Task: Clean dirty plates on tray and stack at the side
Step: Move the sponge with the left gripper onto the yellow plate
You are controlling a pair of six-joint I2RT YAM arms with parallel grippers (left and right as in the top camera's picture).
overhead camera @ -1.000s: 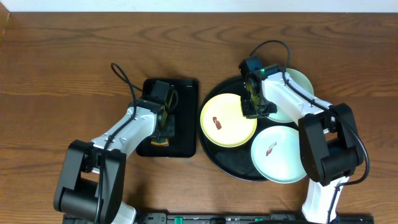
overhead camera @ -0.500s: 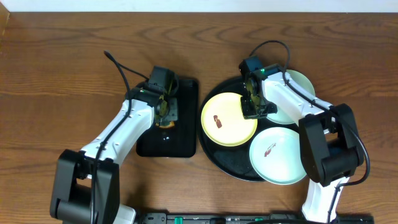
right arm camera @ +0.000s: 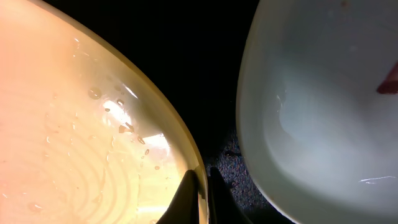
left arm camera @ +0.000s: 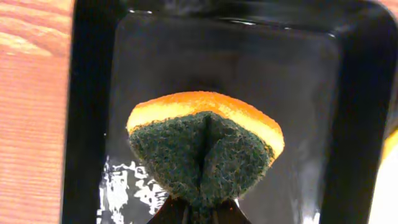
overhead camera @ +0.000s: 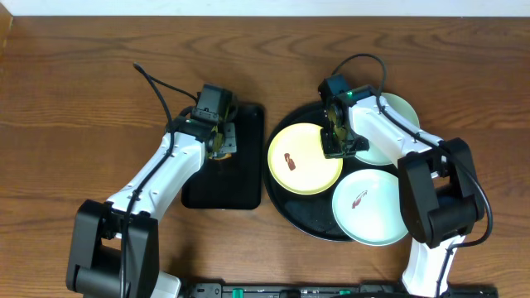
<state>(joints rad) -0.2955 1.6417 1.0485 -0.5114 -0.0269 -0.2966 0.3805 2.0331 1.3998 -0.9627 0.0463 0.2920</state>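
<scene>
Because the counter point(overhead camera: 83, 83) beside the round tray point(overhead camera: 306, 213) holds no stack, the task looks barely begun. A smaller rectangular tray point(overhead camera: 224, 189) lies left of it. All three dirty plates point(overhead camera: 368, 207), smears showing, sit on the round tray. The right claw point(overhead camera: 333, 151) pinches the yellow plate point(overhead camera: 300, 165) at its rim there. The left claw point(overhead camera: 219, 149), left of the round tray, clamps a sponge point(left arm camera: 205, 149).

Robot lab setup on wooden table point(overhead camera: 66, 83)

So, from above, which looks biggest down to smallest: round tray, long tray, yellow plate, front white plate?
1. round tray
2. long tray
3. yellow plate and front white plate: these two look alike in size, so no ranking.
</scene>
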